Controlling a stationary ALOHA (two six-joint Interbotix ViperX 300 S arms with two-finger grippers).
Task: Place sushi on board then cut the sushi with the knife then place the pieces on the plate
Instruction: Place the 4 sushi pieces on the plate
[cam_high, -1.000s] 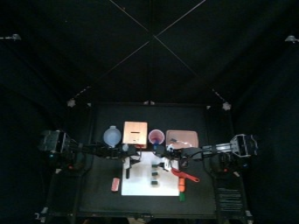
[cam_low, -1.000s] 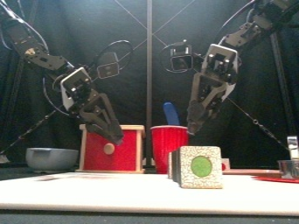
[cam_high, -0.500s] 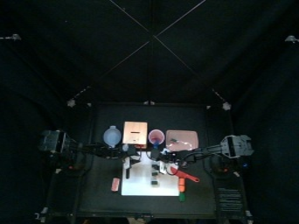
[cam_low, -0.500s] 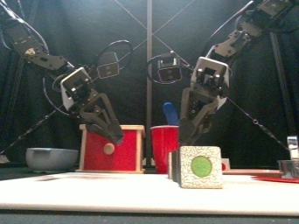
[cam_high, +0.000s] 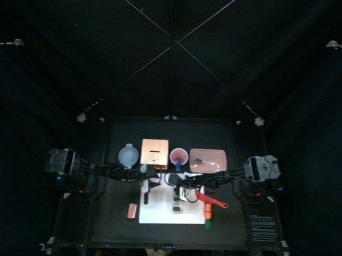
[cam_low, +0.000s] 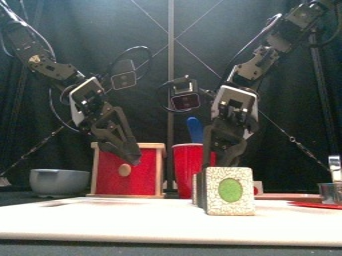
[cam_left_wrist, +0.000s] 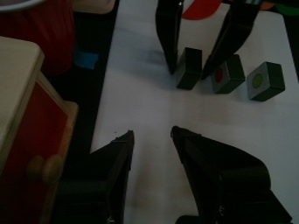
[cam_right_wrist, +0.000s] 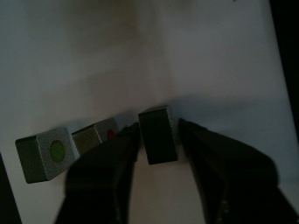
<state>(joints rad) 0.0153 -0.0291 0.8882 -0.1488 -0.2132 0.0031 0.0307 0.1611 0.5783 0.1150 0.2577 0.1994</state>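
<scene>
Top view: right tool (cam_high: 183, 187) reaches in from 3 o'clock to centre of board (cam_high: 171, 213), dropping over sushi (cam_low: 229, 190). Right wrist view: jaws wide, straddling end piece (cam_right_wrist: 158, 136), not yet pinching; two more pieces sit apart alongside. Left tool (cam_left_wrist: 152, 136) hangs at board's 10 o'clock, jaws partly spread, empty. Cutting looks done; first pickup seems next. Plate (cam_high: 207, 158) waits at 1 o'clock.

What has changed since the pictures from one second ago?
The right gripper came down and toward the middle; its open jaws now straddle one sushi piece on the white board. The left gripper and the other pieces stayed as they were.
</scene>
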